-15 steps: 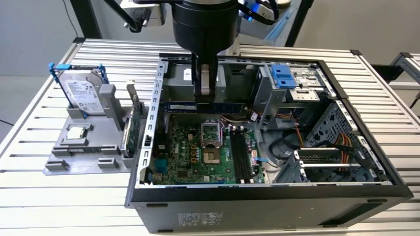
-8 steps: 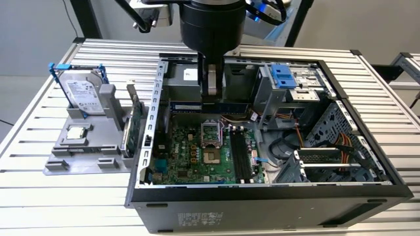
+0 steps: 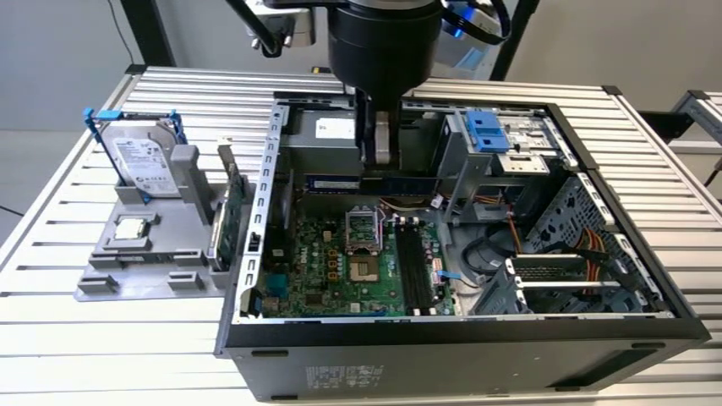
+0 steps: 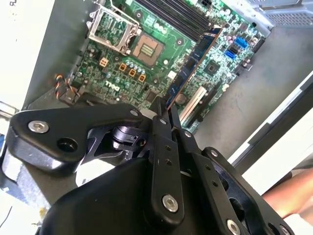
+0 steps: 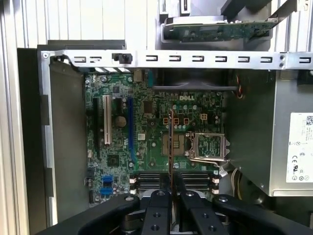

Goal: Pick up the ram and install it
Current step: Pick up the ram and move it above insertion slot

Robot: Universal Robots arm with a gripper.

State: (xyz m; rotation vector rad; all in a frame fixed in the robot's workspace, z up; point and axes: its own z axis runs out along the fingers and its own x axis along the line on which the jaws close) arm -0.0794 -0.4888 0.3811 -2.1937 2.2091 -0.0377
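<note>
My gripper (image 3: 384, 162) hangs inside the open computer case (image 3: 631, 296), above the back part of the green motherboard (image 3: 338, 271). It is shut on the ram (image 3: 333, 182), a long bluish-dark stick held level by its upper edge. In the second wrist view the ram (image 4: 194, 56) sticks out past the gripper (image 4: 164, 110) over the board. In the first wrist view the ram (image 5: 170, 147) shows edge-on as a thin line running from the gripper (image 5: 171, 193). The black memory slots (image 3: 415, 271) lie on the board below, apart from the ram; they also show as slots (image 5: 151, 180) in the first wrist view.
A silver hard drive (image 3: 147, 165) and a small chip (image 3: 134, 227) rest on a grey stand at the exterior view's left. A green card (image 3: 232, 211) stands beside the case wall. A power supply (image 3: 327, 131), a blue-tabbed drive bay (image 3: 493, 131) and cables (image 3: 587, 245) crowd the case. A person's arm (image 4: 288, 196) shows nearby.
</note>
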